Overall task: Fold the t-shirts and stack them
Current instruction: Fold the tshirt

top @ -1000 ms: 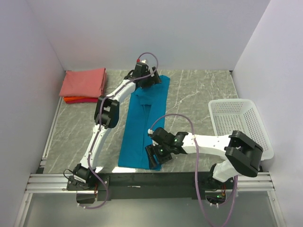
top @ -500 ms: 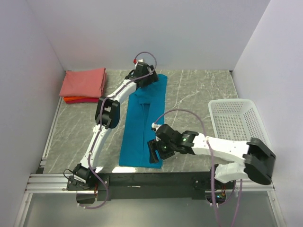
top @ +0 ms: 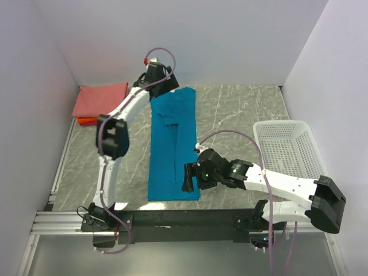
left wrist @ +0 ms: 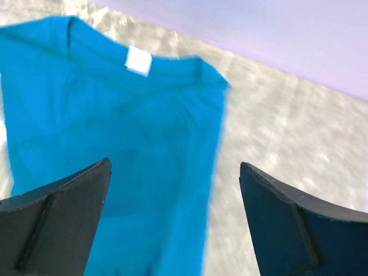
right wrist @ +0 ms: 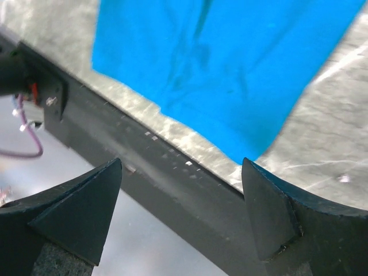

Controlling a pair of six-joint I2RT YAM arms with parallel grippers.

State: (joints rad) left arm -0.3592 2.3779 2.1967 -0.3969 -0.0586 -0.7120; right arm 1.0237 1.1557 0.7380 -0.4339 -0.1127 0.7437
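Shifted leftward since a second ago, the left hand (left wrist: 173, 167) gapes empty near the blank white neck label (left wrist: 138, 60) of the teal-blue t-shirt (top: 172, 144) toward the far edge of the table (top: 241, 109), the right hand (right wrist: 181, 164) slightly less wide and empty at its near-edge hem.

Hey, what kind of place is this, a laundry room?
Most likely a robot lab test cell: left arm and right arm mounted on a rail, plain white walls boxing in the marble-patterned table, a teal t-shirt laid flat.
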